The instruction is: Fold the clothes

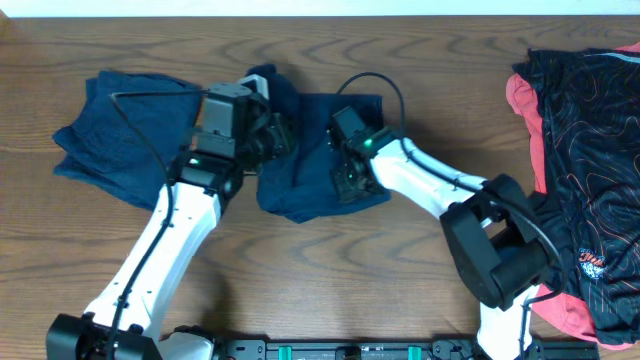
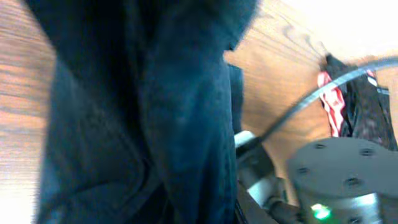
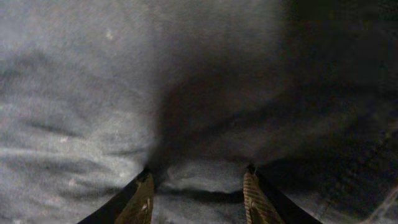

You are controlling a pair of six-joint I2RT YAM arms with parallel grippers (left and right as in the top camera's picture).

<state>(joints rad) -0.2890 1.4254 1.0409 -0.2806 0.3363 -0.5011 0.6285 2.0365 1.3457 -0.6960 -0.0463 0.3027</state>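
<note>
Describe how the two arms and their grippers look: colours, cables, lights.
Both the left arm and the right arm have white link shells with black joint housings. A thin black cable loops along each, and a green light glows near each wrist. The right gripper has dark fingers with tan inner faces.

Left arm (image 1: 165, 235) and right arm (image 1: 425, 180) reach inward, wrists near; right gripper (image 3: 198, 193) fingers spread, left gripper (image 1: 272, 135) fingers hidden.
</note>
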